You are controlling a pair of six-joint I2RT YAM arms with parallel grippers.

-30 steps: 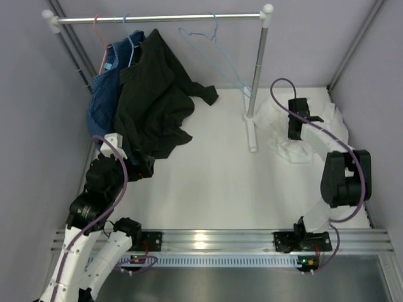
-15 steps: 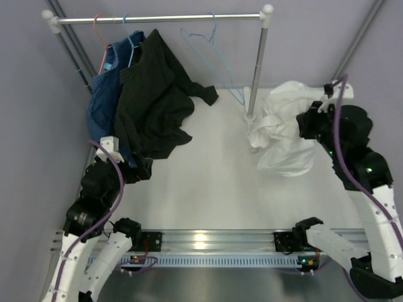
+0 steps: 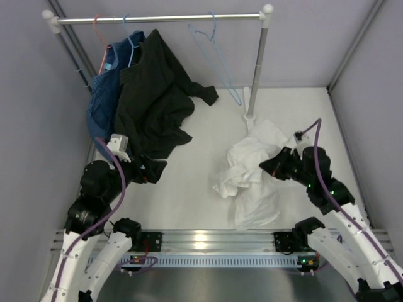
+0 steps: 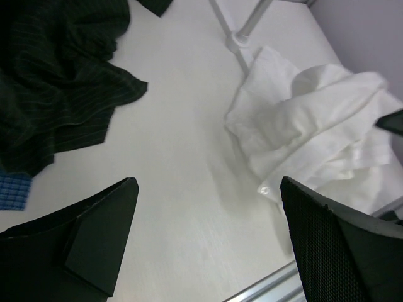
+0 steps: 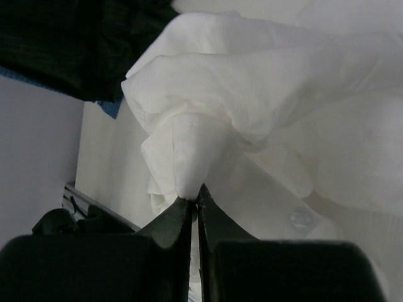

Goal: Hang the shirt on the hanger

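While you look from above, your right end effector [image 3: 269,166] is pinched together on a fold of the shirt [image 3: 250,182], which lies crumpled on the bench [image 3: 195,145] just to its left. That arm is bent at the elbow, wrist turned leftward. Your left end effector [image 3: 153,168] is spread wide and holds nothing, its arm folded close beside the black garment [image 3: 154,94]. The hanger [image 3: 218,60] hangs on the rail [image 3: 157,17], far beyond both.

From the left wrist, the end effector [image 4: 208,245] gapes over bare bench [image 4: 176,163], with the shirt [image 4: 308,119] ahead to its right.

From the right wrist, the end effector [image 5: 194,201] is clamped on a peak of shirt [image 5: 264,82], a button [image 5: 301,218] just to its right.
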